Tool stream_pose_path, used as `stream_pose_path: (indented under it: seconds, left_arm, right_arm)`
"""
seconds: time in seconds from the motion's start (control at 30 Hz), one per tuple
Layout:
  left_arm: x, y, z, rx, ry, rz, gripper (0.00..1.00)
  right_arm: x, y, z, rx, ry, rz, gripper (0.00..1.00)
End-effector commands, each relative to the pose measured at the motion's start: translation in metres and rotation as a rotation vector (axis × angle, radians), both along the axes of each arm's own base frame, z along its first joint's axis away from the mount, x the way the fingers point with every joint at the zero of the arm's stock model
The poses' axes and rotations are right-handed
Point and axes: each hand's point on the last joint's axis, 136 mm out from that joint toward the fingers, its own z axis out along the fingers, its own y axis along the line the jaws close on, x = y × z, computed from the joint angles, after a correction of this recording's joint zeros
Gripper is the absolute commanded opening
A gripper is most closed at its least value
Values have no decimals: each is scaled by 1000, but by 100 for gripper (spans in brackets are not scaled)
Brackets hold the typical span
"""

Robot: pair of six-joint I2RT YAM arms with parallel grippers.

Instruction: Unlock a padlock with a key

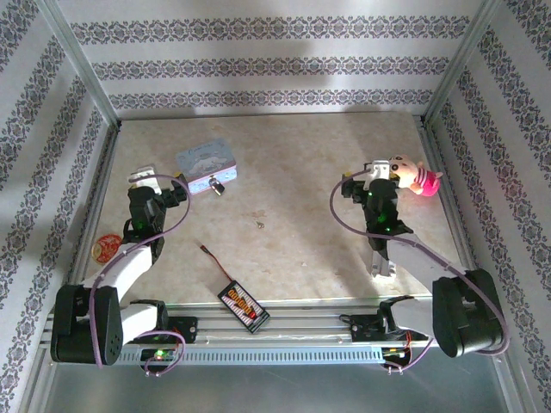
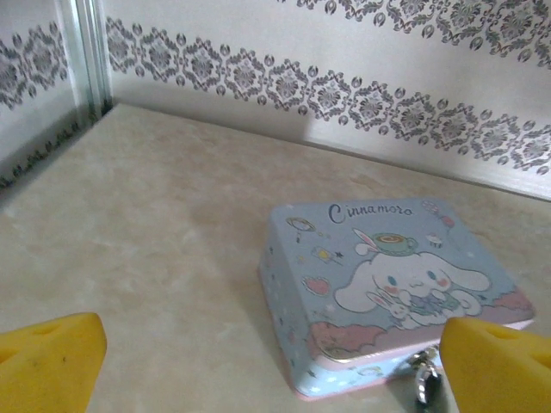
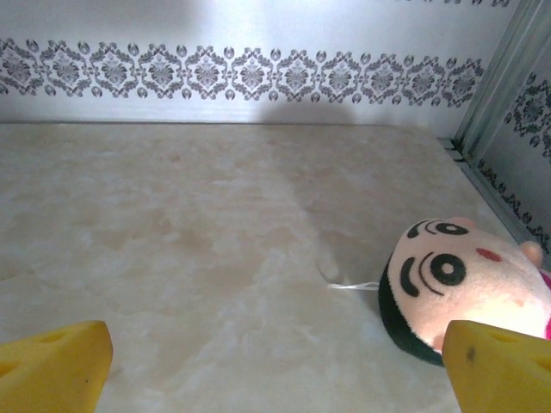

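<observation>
The padlock (image 1: 217,185) is a tiny dark-and-silvery lock hanging from the latch on the front of a light-blue cartoon tin (image 1: 207,163). In the left wrist view the padlock (image 2: 424,380) shows by the tin (image 2: 387,284), right beside my right yellow fingertip (image 2: 499,366). The key (image 1: 258,224) is a tiny silvery speck on the bare table, right of and nearer than the padlock. My left gripper (image 1: 160,181) (image 2: 275,368) stands open just left of the tin, holding nothing. My right gripper (image 1: 372,172) (image 3: 275,370) is open at the right side, empty.
A plush doll head (image 1: 413,176) (image 3: 456,284) lies just right of my right gripper. A black board with wires (image 1: 244,305) sits near the front edge, and a red disc (image 1: 108,247) lies by the left wall. Patterned walls and metal posts enclose the table (image 1: 318,155).
</observation>
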Motion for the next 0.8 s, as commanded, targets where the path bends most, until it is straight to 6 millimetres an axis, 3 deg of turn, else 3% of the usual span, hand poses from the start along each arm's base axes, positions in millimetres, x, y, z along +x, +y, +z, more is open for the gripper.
stream_pose_path:
  seconds: [0.0,0.17,0.37,0.63,0.77]
  left_arm:
    - [-6,-10,-7,-153,31,-19,99]
    - [-5,-18,-5,-242,12,-42,99]
    - [-1,-20,-7,-267,15,-45,99]
    - [4,-22,-15,-270,44,-56,99]
    - [5,-23,-18,-268,53,-59,99]
  right_arm:
    - [-17,-2,-17,-8,187,-139,98]
    - [-32,41,-32,-14,371,-163,98]
    - [-41,114,-50,-68,550,-134,98]
    - [-52,217,-91,-125,748,8,98]
    - [-59,253,-111,-69,804,81,98]
